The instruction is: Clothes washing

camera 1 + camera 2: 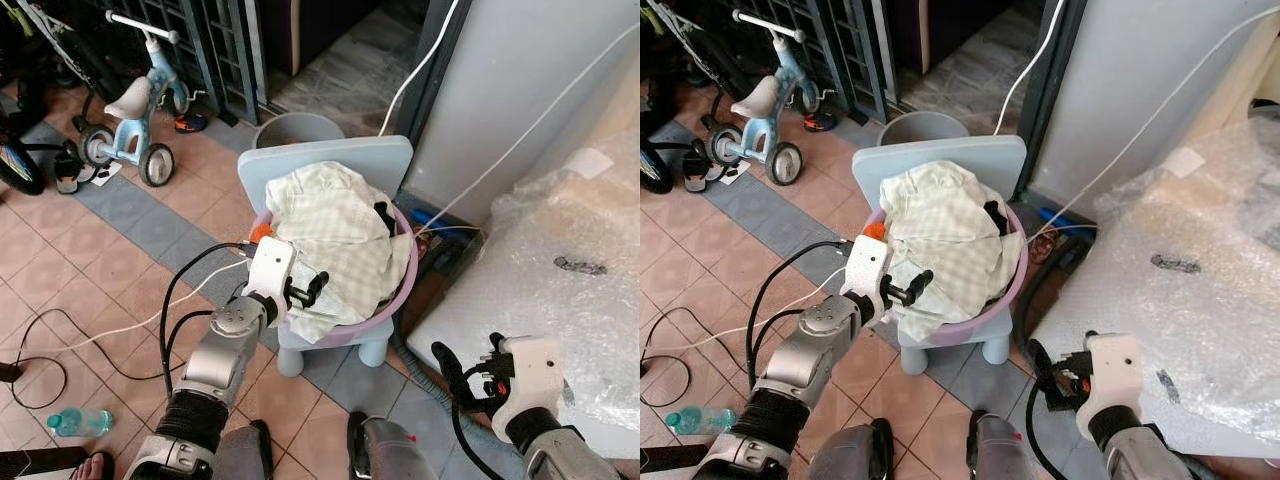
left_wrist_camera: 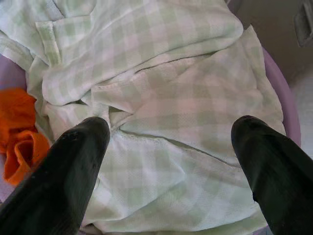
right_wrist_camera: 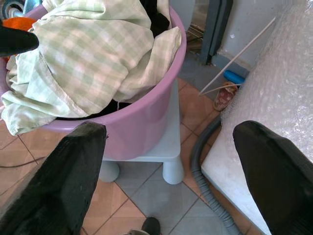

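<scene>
A purple basin [image 1: 409,262] stands on a small light-blue chair [image 1: 330,160]. It is heaped with a pale green checked cloth [image 1: 335,235]. An orange cloth [image 2: 19,142] lies at the basin's near-left edge, and a black garment [image 3: 156,14] shows at its far side. My left gripper [image 1: 312,288] hovers open at the basin's near-left rim. In the left wrist view its fingers [image 2: 78,161] straddle the checked cloth without touching it. My right gripper [image 3: 168,132] is open and empty, low to the basin's right and apart from it.
A large bubble-wrapped white object [image 1: 560,260] fills the right side. A grey hose [image 3: 205,161] and a sandal [image 3: 226,97] lie between it and the chair. A grey bucket [image 1: 295,128] stands behind the chair. A tricycle [image 1: 130,110], cables [image 1: 60,345] and a water bottle [image 1: 80,422] are on the left.
</scene>
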Available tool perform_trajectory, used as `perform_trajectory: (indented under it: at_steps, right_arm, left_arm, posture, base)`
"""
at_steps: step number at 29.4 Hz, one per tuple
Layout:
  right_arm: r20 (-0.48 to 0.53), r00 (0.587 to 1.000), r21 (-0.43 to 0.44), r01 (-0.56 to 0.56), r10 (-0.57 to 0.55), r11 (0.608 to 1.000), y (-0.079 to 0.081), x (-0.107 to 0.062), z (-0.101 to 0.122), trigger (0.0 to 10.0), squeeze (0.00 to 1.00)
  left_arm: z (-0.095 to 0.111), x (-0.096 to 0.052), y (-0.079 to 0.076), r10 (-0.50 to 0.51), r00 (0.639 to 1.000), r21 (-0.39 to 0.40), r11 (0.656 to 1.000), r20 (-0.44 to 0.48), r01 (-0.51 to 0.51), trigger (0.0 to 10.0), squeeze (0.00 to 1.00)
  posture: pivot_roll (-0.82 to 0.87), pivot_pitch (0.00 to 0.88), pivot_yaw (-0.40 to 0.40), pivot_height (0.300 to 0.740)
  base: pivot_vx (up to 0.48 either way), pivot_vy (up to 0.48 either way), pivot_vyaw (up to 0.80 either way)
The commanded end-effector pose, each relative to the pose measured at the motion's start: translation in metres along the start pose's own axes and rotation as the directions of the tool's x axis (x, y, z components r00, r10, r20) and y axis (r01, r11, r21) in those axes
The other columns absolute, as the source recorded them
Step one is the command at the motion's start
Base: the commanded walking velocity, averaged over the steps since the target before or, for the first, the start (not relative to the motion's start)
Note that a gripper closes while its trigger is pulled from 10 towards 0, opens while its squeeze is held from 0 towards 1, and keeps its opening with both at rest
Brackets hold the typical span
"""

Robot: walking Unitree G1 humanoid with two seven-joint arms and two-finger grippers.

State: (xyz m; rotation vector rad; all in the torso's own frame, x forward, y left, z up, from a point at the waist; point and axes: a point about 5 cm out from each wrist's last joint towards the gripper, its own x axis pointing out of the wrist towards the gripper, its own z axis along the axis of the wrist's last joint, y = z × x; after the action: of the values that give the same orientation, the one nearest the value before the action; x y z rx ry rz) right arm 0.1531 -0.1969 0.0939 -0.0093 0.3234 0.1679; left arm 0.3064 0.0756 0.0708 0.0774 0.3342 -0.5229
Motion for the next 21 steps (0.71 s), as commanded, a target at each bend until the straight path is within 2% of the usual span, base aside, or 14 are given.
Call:
perform_trajectory:
  at_steps: [1, 4, 8, 14, 15, 16, 17, 18, 21]
  right_arm:
    - [0.002, 1.000, -0.005, 0.002, -0.002, 1.000, -0.001, -0.003, 0.003, 10.0, 0.00]
    - [-0.005, 1.000, -0.009, 0.018, -0.019, 1.000, -0.001, -0.010, 0.007, 10.0, 0.00]
    - [0.003, 1.000, -0.026, 0.014, -0.014, 1.000, 0.001, -0.007, 0.012, 10.0, 0.00]
    - [0.022, 1.000, -0.050, 0.000, 0.001, 0.999, 0.007, -0.003, 0.018, 10.0, 0.00]
    - [0.011, 1.000, -0.057, -0.003, 0.003, 0.998, 0.009, -0.003, 0.016, 10.0, 0.00]
    - [0.005, 1.000, -0.064, -0.007, 0.007, 0.998, 0.010, -0.003, 0.015, 10.0, 0.00]
    - [0.005, 1.000, -0.064, -0.007, 0.007, 0.998, 0.010, -0.003, 0.015, 10.0, 0.00]
    - [0.001, 1.000, -0.067, -0.010, 0.010, 0.998, 0.010, -0.003, 0.014, 10.0, 0.00]
    - [0.001, 1.000, -0.069, -0.011, 0.011, 0.998, 0.009, 0.000, 0.015, 10.0, 0.00]
  left_arm:
    - [-0.007, 0.000, 0.000, -0.006, 1.000, 0.013, 1.000, -0.022, 0.006, 10.0, 0.00]
    - [-0.001, 0.011, -0.003, -0.023, 0.999, 0.037, 0.999, -0.023, 0.024, 10.0, 0.00]
    - [0.003, 0.018, -0.005, -0.035, 0.999, 0.044, 0.998, -0.025, 0.036, 10.0, 0.00]
    - [-0.002, 0.021, -0.005, -0.047, 0.998, 0.033, 0.998, -0.039, 0.048, 10.0, 0.00]
    - [-0.007, 0.022, -0.007, -0.061, 0.997, 0.044, 0.997, -0.053, 0.063, 9.5, 0.00]
    - [-0.011, 0.022, -0.009, -0.073, 0.995, 0.047, 0.996, -0.065, 0.076, 2.5, 0.00]
    - [-0.011, 0.022, -0.009, -0.073, 0.995, 0.047, 0.996, -0.065, 0.076, 2.5, 0.00]
    - [-0.015, 0.023, -0.010, -0.072, 0.994, 0.050, 0.996, -0.081, 0.076, 0.0, 0.00]
    - [-0.020, 0.025, -0.010, -0.060, 0.993, 0.055, 0.996, -0.103, 0.066, 0.0, 0.00]
  posture:
    - [-0.19, 0.276, 0.013, 0.740]
    - [-0.21, 0.287, 0.013, 0.740]
    - [-0.19, 0.308, 0.040, 0.740]
    - [-0.19, 0.311, 0.043, 0.740]
    - [-0.19, 0.303, 0.040, 0.740]
    - [-0.19, 0.293, 0.036, 0.740]
    - [-0.19, 0.293, 0.036, 0.740]
    - [-0.19, 0.284, 0.032, 0.740]
    - [-0.19, 0.269, 0.023, 0.740]
  base:
    - [0.000, 0.000, 0.00]
    - [0.000, 0.000, -0.80]
    - [0.000, 0.000, -0.62]
    - [0.000, 0.000, 0.00]
    - [0.000, 0.000, 0.00]
    - [0.000, 0.000, 0.00]
    - [0.000, 0.000, 0.00]
    - [0.000, 0.000, 0.00]
    - [0.000, 0.000, 0.00]
